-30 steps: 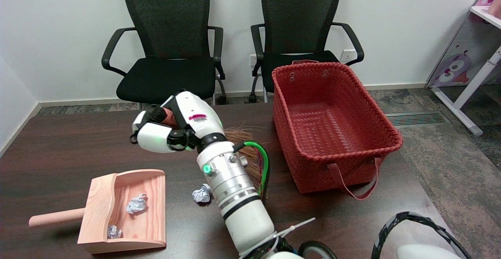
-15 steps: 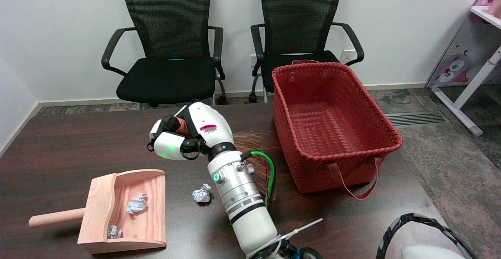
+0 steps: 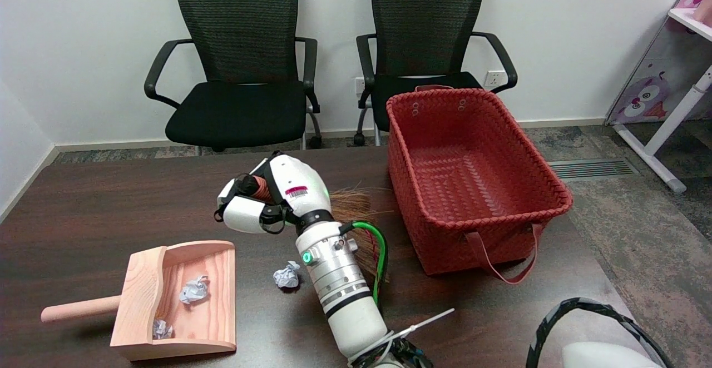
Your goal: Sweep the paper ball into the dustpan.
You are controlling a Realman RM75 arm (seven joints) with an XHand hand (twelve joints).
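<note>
A crumpled white paper ball lies on the dark table, to the right of the wooden dustpan. Two more paper balls rest inside the dustpan. My right hand grips the handle of a small brown broom, whose bristles fan out behind my forearm, mostly hidden by it. The hand hovers above and behind the loose paper ball, apart from it.
A large red woven basket stands at the table's right. Two black office chairs sit behind the table's far edge. The dustpan's round handle points left. Cables show at the lower right.
My right hand with the broom has moved right from its earlier spot and dropped slightly. The loose paper ball and the dustpan have stayed put.
</note>
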